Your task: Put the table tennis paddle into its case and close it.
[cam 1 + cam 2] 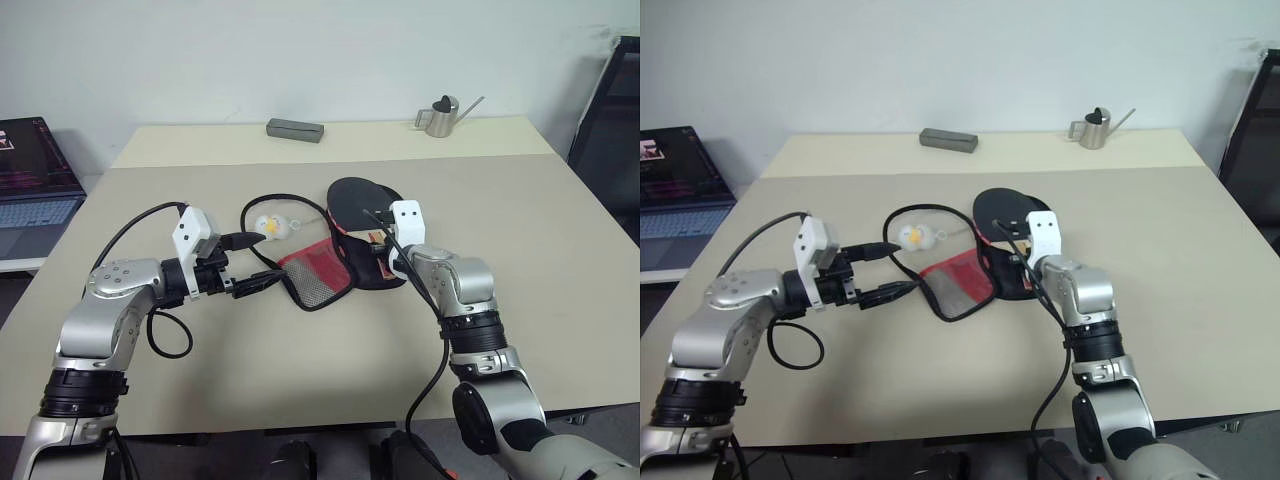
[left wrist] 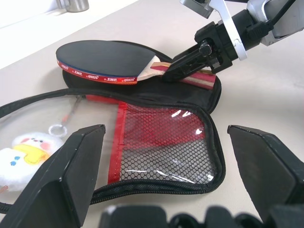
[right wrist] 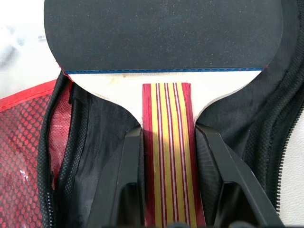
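The case [image 1: 315, 277] lies unzipped on the table, its red mesh flap spread toward my left arm. On the case's black half rests the table tennis paddle [image 1: 355, 198], black face up, with a red edge [image 2: 102, 77]. My right gripper [image 3: 167, 137] is shut on the striped wooden handle [image 3: 167, 109], one finger on each side. My left gripper [image 1: 252, 262] stands open just left of the mesh flap, holding nothing. A white-yellow plush charm [image 1: 270, 227] lies at the flap's clear window, between the left gripper and the paddle.
At the table's far edge lie a grey box [image 1: 295, 129] and a small metal watering can [image 1: 440, 116]. A laptop [image 1: 35, 190] sits off the table to the left. A dark frame [image 1: 610, 120] stands at the far right.
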